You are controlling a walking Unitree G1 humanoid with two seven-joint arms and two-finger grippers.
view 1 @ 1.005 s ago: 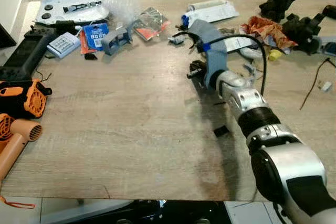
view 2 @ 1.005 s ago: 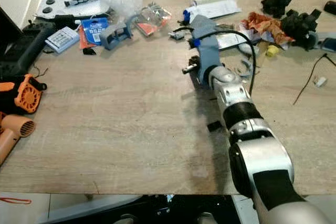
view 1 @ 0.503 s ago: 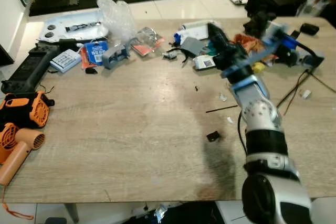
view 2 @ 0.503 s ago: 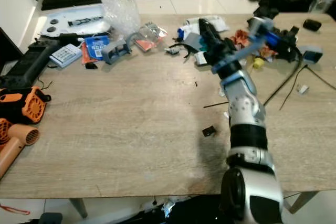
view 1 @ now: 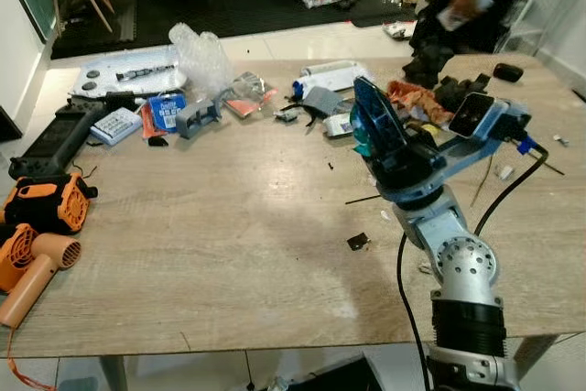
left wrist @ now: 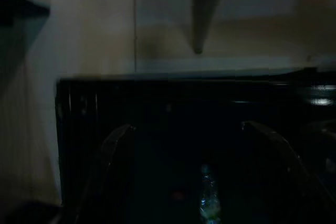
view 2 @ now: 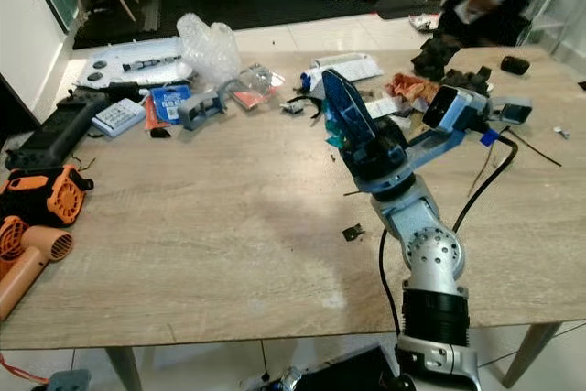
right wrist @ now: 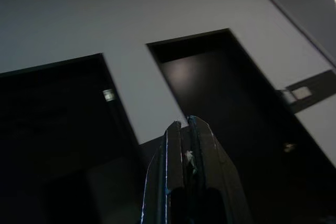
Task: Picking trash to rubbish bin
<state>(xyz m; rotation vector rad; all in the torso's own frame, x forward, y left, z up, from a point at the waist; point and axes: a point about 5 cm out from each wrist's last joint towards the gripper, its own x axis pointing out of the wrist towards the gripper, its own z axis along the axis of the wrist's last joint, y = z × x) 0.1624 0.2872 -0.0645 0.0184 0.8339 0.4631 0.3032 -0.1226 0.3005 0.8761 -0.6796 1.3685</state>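
Wooden table (view 1: 211, 226) strewn with clutter, right gripper (view 1: 366, 103) raised, fingers pressed together.

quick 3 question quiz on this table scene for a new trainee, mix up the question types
1. True or false: the right gripper is raised above the wooden table with its fingers pressed together.
2. Multiple choice: what lies at the table's left edge? A) orange hair dryer B) green bottle C) white plate
3. Fill in: the small black scrap lies on the table just ahead of the right arm's ____.

Key: 1 true; 2 A; 3 elbow joint
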